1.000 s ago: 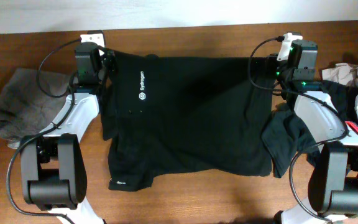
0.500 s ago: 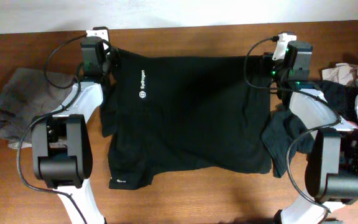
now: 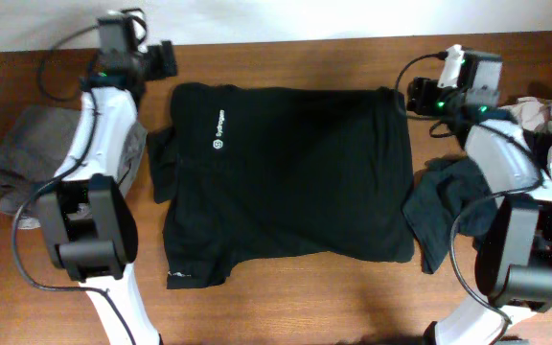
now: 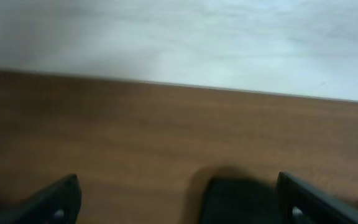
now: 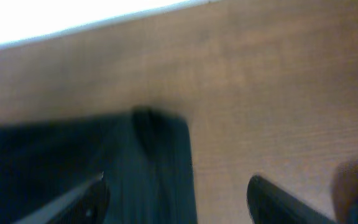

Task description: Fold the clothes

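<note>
the black t-shirt (image 3: 286, 172) lies spread on the table (image 3: 286, 307), one far corner just ahead of the left gripper (image 3: 166, 59), another ahead of the right gripper (image 3: 416, 96), both open and empty, so folding looks barely begun.

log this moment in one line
shirt: flat on table | left gripper: open, nothing held | right gripper: open, at shirt corner

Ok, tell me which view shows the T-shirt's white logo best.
Overhead: the white logo shows whole on the flat black T-shirt. The right wrist view catches only a plain black corner of it; the left wrist only table and a blurred dark patch.
</note>
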### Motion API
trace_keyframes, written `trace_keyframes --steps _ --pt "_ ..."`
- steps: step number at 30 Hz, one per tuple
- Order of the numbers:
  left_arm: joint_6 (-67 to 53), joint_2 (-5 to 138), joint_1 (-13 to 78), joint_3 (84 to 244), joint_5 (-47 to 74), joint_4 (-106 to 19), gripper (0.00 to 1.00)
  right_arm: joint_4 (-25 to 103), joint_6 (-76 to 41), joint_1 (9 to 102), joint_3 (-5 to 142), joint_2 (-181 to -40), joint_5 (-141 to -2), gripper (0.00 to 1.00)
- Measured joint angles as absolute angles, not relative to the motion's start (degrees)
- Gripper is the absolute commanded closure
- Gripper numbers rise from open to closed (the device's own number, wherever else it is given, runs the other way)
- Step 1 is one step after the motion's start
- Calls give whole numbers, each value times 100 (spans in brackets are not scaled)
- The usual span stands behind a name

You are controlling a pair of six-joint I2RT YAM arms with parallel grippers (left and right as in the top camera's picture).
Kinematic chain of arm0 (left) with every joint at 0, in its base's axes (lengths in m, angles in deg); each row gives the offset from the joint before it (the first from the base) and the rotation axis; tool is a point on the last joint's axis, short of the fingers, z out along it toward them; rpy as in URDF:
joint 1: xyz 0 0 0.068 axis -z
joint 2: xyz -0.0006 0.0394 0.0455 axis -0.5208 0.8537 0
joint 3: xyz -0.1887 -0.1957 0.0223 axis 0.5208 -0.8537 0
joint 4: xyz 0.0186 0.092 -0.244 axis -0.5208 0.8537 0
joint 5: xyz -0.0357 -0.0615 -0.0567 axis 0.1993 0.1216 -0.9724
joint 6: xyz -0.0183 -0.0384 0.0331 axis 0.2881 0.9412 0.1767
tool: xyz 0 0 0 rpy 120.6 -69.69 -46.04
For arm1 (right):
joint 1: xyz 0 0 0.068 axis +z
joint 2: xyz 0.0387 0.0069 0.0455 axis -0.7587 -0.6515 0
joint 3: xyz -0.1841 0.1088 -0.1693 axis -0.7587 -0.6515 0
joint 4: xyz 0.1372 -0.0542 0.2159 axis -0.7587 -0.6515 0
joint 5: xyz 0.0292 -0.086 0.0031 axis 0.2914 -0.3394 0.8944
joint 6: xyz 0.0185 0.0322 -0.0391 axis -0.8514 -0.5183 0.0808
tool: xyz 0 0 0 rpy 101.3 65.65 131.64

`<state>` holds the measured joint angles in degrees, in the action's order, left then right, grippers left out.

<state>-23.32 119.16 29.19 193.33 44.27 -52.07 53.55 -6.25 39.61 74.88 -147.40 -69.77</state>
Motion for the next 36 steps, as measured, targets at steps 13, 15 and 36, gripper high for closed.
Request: trace_keyframes --steps 13,15,36 --pt "-2378 11089 2914 20234 4394 -2036 1 2367 -610 3904 8354 -13053 -6715 25" --pt "-2382 10617 2930 20236 4355 -1443 1 1952 -618 3904 8384 -12546 -6695 25" --pt "-2391 9256 2916 19316 3515 683 16 -422 -1429 3904 7003 -11287 -6584 28"
